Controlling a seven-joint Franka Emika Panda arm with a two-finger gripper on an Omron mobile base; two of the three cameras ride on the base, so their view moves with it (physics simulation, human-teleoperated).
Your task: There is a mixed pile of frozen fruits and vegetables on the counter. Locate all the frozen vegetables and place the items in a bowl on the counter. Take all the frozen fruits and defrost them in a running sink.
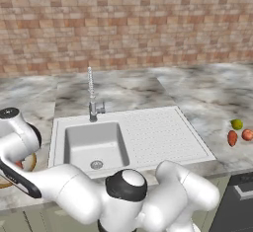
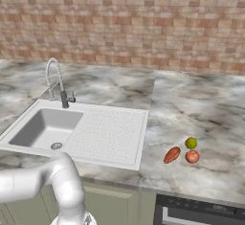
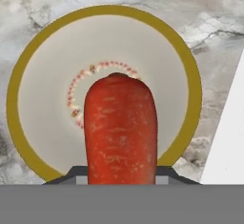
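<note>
Gripper point(image 3: 121, 176) clamping long orange-red carrot piece point(image 3: 120, 127), hovering over golden-rimmed cream bowl point(image 3: 33, 94) at sink's point(image 1: 94, 144) nine o'clock; remaining three pieces lying at three o'clock on marbled table point(image 2: 191, 109).

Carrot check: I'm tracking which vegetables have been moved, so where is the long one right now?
In the hand view the carrot is held in the end effector, directly above the bowl on the marbled counter.

My arm point(image 1: 74, 189) is glossy white, built of fat rounded segments like swollen sausages. A dark, nearly black collar rings the joint point(image 1: 126, 184) under its white domed cap, and a black band edges the link at far left. I see smooth shells throughout
</note>
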